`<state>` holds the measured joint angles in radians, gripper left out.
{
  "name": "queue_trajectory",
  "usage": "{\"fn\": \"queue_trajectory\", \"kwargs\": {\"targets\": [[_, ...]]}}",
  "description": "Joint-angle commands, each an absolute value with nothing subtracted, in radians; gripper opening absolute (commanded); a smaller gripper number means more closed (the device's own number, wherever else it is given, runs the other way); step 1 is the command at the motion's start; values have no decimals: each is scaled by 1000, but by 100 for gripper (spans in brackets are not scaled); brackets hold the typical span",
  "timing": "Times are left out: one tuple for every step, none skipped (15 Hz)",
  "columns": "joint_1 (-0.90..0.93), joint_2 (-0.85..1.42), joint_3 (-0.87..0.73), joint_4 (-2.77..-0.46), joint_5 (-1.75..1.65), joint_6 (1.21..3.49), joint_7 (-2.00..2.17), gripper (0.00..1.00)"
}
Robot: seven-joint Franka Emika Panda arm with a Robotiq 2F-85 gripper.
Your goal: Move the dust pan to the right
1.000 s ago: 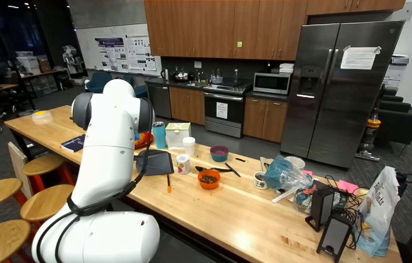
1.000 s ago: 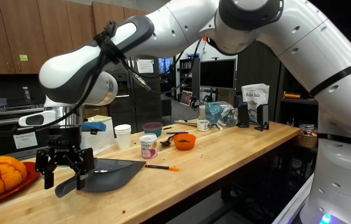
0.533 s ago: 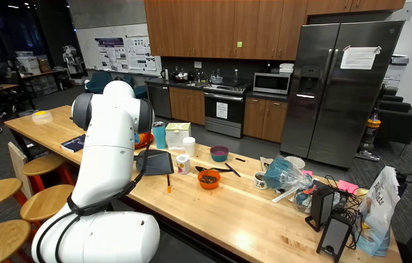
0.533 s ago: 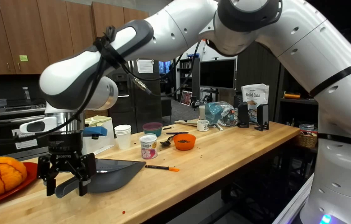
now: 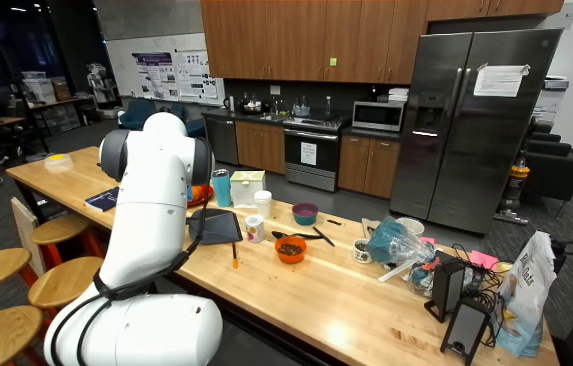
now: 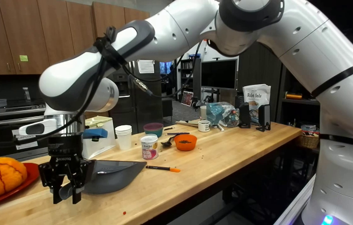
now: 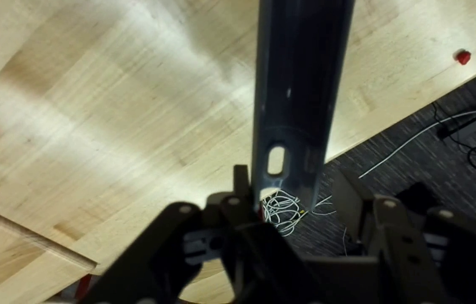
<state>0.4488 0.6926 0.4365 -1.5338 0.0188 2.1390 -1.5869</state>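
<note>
The dust pan point(image 6: 114, 178) is a dark grey scoop lying on the wooden table, its tray also seen in an exterior view point(image 5: 221, 227) partly behind the arm. Its handle point(image 7: 299, 76) runs down between the jaws in the wrist view and has a slot near its end. My gripper point(image 6: 66, 198) points down with one finger on each side of that handle. The jaws are partly closed. In the wrist view the left finger point(image 7: 241, 179) is right against or very near the handle, while a gap shows between the handle and the right finger point(image 7: 347, 198).
A pumpkin point(image 6: 1, 176) on a red plate stands beside the gripper. Past the pan are a marker point(image 6: 161, 168), a pink-labelled can point(image 6: 149, 147), stacked cups point(image 6: 124, 137) and an orange bowl point(image 6: 185, 142). The table's near edge point(image 7: 390, 122) runs close to the handle's end.
My gripper came down around the handle, then its fingers drew closer together in the last half second. The dust pan seems nudged very slightly to the right; other things stayed put.
</note>
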Motion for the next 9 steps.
{"fn": "queue_trajectory", "kwargs": {"targets": [[448, 688, 447, -1535, 6, 2135, -1599, 23], [449, 689, 448, -1533, 4, 2133, -1602, 17], [449, 689, 448, -1533, 6, 2130, -1600, 47], [450, 688, 448, -1533, 6, 2130, -1601, 55], [449, 687, 448, -1534, 8, 2129, -1600, 56], [448, 683, 449, -1538, 10, 2129, -1598, 60], [449, 679, 450, -1541, 12, 2127, -1594, 66], [450, 676, 449, -1544, 11, 2126, -1591, 73], [451, 673, 447, -1545, 8, 2123, -1589, 78]]}}
